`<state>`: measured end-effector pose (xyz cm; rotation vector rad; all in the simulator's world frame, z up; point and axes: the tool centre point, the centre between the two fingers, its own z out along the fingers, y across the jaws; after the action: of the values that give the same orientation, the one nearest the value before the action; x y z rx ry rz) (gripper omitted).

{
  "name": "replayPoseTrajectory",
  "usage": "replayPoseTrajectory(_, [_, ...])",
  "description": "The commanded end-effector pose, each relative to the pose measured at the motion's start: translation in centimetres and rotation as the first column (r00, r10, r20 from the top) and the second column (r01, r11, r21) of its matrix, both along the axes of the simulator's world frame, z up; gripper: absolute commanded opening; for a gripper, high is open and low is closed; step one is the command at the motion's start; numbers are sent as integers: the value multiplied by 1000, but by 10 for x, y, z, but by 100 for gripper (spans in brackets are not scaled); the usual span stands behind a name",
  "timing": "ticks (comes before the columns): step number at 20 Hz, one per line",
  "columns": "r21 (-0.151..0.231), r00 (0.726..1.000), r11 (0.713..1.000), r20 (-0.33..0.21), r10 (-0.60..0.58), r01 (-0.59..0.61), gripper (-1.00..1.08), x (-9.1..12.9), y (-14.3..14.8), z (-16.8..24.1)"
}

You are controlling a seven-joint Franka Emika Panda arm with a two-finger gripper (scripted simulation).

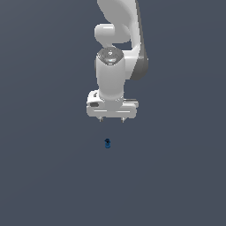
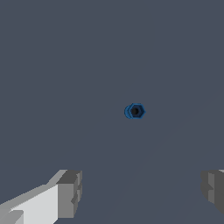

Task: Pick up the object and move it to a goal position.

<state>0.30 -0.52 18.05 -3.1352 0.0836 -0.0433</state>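
Note:
The object [image 1: 107, 143] is a tiny dark-blue piece with a darker top, lying on the flat grey floor. My white gripper [image 1: 112, 119] hangs above it, pointing down, with its two short fingertips spread apart and nothing between them. From the wrist view, the object [image 2: 134, 111] looks like a small blue hexagonal nut with a dark hole, well away from the fingers [image 2: 70, 192]. The gripper [image 2: 140, 192] is open, and the object lies ahead of the gap between the fingers rather than inside it.
A plain dark grey floor [image 1: 44, 176] spreads in all directions. The white arm [image 1: 117, 39] rises behind the gripper toward the top of the exterior view.

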Motion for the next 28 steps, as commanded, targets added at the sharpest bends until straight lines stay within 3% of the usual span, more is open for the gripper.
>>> replayPoseTrajectory(1, [0, 1000, 1000, 0, 0, 0, 100, 0, 0, 0])
replayPoseTrajectory(10, [-4, 999, 999, -23, 47, -47, 100, -7, 28, 3])
replayPoseTrajectory(19, [-4, 998, 998, -23, 60, -60, 100, 0, 23, -5])
replayPoseTrajectory(28, [-4, 992, 993, -25, 121, -121, 100, 26, 2, -41])
